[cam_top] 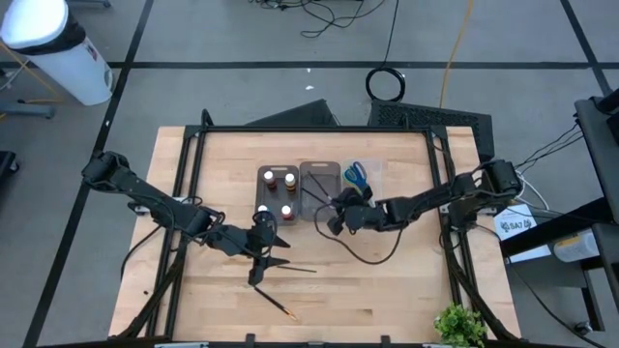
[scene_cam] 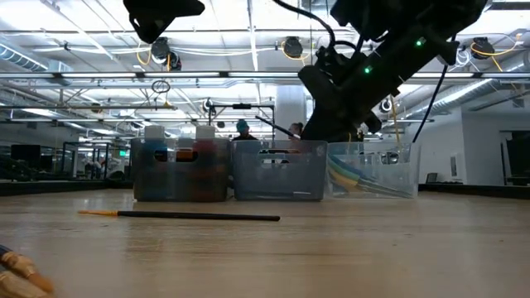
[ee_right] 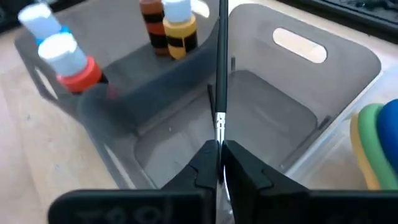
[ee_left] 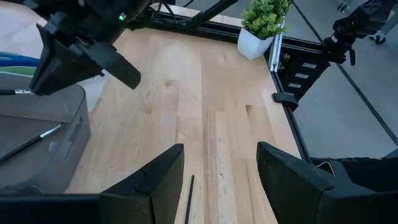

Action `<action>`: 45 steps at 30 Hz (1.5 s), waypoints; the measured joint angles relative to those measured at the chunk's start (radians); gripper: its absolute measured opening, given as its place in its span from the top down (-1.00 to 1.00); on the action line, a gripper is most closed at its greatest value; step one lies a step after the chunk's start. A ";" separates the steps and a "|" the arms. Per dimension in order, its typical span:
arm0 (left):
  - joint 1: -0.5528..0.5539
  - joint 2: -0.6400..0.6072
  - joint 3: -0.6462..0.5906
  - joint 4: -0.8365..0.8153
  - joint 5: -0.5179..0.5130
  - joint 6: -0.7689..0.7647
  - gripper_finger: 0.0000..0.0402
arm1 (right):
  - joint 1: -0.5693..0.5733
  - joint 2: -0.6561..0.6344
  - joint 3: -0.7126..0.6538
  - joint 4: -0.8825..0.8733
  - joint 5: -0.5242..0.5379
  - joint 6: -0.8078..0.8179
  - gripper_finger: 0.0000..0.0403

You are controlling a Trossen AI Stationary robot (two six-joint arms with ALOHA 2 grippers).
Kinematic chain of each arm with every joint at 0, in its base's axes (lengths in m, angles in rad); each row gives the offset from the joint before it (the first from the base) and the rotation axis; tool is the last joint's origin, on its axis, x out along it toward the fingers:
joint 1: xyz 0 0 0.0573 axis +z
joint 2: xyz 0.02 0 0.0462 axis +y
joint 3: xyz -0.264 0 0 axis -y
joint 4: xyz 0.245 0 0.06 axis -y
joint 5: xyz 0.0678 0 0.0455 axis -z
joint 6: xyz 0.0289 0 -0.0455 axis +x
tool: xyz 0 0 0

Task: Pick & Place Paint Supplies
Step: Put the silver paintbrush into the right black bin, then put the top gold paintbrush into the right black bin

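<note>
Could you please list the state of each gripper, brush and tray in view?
Right gripper: shut on held brush, over middle tray.
Left gripper: open, empty, above the table.
Loose brush: lying flat on table.
Left tray: holds paint bottles.

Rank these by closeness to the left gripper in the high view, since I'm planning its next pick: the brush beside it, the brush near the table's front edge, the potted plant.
1. Brush, just right of the left gripper.
2. Front-edge brush, below it.
3. Potted plant, front right corner.
</note>
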 joint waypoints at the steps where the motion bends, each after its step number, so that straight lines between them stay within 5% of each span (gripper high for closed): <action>1: 0.000 0.000 0.000 0.000 0.000 -0.001 -0.07 | -0.001 0.000 0.000 0.004 0.000 0.014 0.92; 12: 0.000 0.000 0.000 0.007 0.000 -0.001 -0.07 | 0.000 -0.011 0.001 0.012 -0.014 0.002 0.51; 18: 0.000 0.000 0.000 0.007 0.000 -0.001 -0.07 | 0.025 -0.072 0.001 0.138 -0.225 -0.119 0.31; 27: -0.011 0.002 0.000 -0.012 0.027 -0.004 -0.07 | 0.250 -0.111 0.002 0.457 -0.344 -0.366 0.32; 36: -0.059 0.055 -0.014 -0.334 -0.010 -0.065 -0.07 | 0.389 -0.105 0.001 0.448 -0.342 -0.395 0.33; 45: -0.069 0.244 -0.064 -0.228 -0.016 -0.013 -0.06 | 0.400 -0.104 0.001 0.453 -0.339 -0.463 0.33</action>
